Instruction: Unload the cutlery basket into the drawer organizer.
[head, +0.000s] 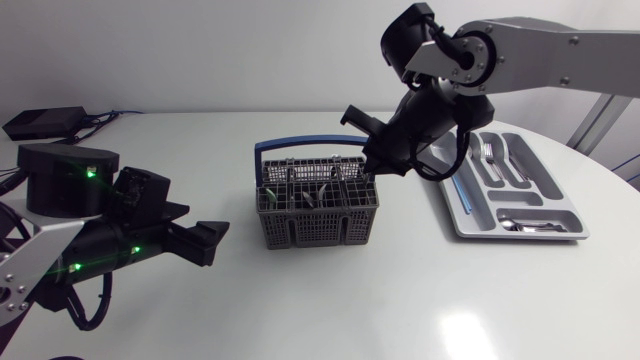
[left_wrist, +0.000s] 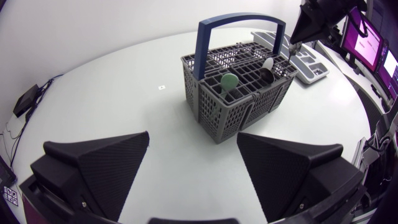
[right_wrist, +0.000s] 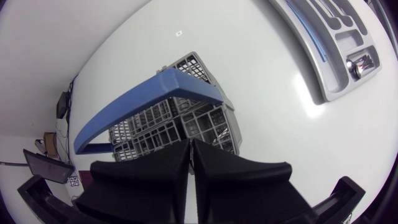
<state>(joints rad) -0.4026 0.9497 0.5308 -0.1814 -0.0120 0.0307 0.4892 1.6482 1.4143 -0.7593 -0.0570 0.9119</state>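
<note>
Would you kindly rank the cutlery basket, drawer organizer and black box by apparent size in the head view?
Largest, too alike to rank: cutlery basket, drawer organizer (partly hidden).
Smallest: black box.

The grey mesh basket (head: 318, 222) with a blue handle stood upright mid-table, holding cutlery (head: 310, 192), the grey organizer (head: 520, 235) lying flat to its right.

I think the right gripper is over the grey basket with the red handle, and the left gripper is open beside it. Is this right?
Not quite: the handle is blue, not red, as the right wrist view shows. The right gripper is indeed over the grey basket, and the left gripper is open beside it.
</note>
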